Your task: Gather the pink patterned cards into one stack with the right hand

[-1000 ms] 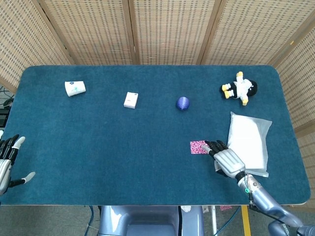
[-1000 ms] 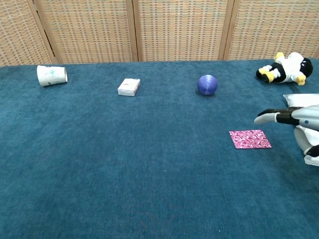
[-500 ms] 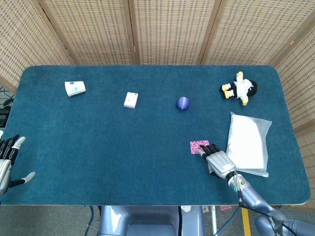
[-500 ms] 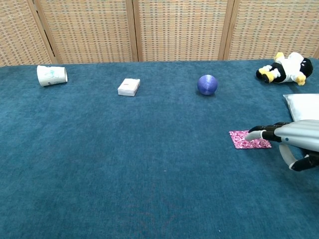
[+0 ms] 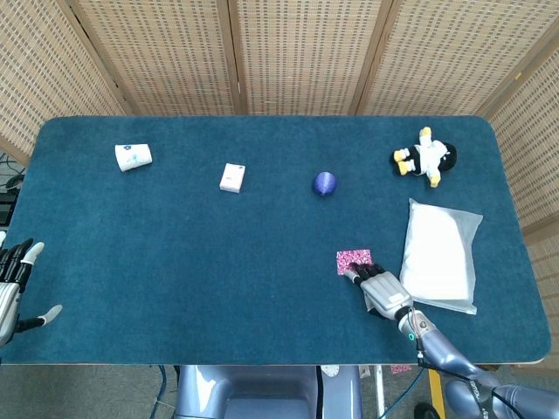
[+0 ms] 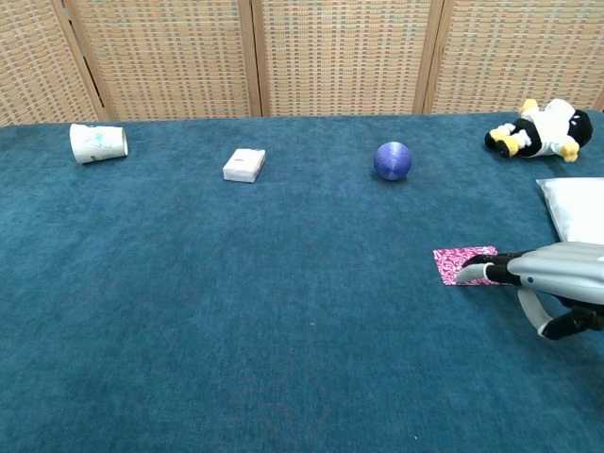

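Note:
A pink patterned card stack [image 5: 353, 260] [image 6: 462, 260] lies flat on the blue table, right of centre near the front. My right hand [image 5: 379, 291] [image 6: 552, 280] lies low on the cloth just in front of it, its fingertips [image 6: 469, 275] touching the cards' near edge and covering part of it. The hand holds nothing. My left hand [image 5: 12, 288] hovers off the table's front left corner with its fingers spread, away from everything.
A white plastic bag [image 5: 439, 256] [image 6: 578, 208] lies right of the cards. A blue ball [image 5: 324, 182] [image 6: 393, 160], a small white box [image 5: 231, 177] [image 6: 244, 165], a tipped paper cup [image 5: 133, 156] [image 6: 97, 142] and a penguin plush [image 5: 425, 158] [image 6: 545, 130] sit further back.
My right hand has drawn back toward the front edge and shifted left, dropping lower, so its fingertips now lie on the cards' near side. The left hand has not moved.

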Available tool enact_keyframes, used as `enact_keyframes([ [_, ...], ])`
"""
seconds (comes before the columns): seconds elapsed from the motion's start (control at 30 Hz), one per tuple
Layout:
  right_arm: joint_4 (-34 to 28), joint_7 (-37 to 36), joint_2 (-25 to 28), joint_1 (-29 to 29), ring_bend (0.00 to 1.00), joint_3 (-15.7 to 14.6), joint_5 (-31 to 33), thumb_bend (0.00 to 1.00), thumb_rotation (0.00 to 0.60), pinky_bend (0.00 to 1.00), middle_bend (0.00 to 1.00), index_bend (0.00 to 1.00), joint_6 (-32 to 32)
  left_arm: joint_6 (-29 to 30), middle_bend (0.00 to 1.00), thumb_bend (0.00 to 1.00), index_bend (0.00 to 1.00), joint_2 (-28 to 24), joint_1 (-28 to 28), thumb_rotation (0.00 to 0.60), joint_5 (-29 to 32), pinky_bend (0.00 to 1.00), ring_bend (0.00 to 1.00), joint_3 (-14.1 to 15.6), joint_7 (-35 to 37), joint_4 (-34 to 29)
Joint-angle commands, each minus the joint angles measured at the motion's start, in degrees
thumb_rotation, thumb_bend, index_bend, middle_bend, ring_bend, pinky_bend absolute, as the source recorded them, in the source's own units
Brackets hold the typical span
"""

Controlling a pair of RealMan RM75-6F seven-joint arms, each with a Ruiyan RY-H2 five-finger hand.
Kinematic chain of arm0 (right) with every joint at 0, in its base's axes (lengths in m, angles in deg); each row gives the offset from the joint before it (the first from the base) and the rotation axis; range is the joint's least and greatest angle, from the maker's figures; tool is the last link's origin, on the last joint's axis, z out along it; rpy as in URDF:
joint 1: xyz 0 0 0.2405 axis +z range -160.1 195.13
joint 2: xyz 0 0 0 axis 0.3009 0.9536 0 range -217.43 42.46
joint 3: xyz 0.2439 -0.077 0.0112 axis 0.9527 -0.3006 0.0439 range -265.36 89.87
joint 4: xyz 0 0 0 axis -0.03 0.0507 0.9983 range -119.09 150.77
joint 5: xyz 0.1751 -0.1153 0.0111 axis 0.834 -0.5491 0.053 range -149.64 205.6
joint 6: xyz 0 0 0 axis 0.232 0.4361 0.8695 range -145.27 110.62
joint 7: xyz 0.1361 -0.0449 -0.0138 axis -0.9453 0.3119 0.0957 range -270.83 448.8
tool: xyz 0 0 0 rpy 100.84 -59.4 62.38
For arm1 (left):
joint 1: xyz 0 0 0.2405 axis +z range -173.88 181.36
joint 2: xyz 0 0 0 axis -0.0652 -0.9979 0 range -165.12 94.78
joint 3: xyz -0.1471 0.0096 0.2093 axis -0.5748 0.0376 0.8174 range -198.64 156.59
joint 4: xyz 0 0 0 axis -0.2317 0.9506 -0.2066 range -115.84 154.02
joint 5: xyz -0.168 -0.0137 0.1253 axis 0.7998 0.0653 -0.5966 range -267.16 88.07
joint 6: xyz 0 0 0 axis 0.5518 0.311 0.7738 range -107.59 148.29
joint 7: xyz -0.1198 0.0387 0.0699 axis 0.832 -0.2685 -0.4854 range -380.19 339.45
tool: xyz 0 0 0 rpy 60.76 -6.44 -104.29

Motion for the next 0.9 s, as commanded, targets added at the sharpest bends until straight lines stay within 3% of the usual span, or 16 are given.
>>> enact_keyframes([
  [0.03,-1.2,-1.0,0.9,0.2,0.03,-0.7,-0.6,1.0,0.6,0.16,0.07,0.04,-0.6,0.0,0.0,0.0,0.0,0.0,0.0,0.6,0.0,0.0,0.0,0.0,-0.1,0.0],
  [0.6,-10.9,1.5,6.0,-1.6,0.03,-7.7,-10.3,1.0,0.6,0.17,0.08,0.04,2.6,0.0,0.0,0.0,0.0,0.0,0.0,0.6,0.2,0.0,0.0,-0.1,-0.1,-0.1],
  [0.9,-11.9,0.9,6.7,-2.7,0.03,-6.3,-14.9,1.0,0.6,0.17,0.08,0.04,8.9,-0.1,0.0,0.0,0.0,0.0,0.0,0.6,0.2,0.0,0.0,0.0,-0.1,-0.1],
])
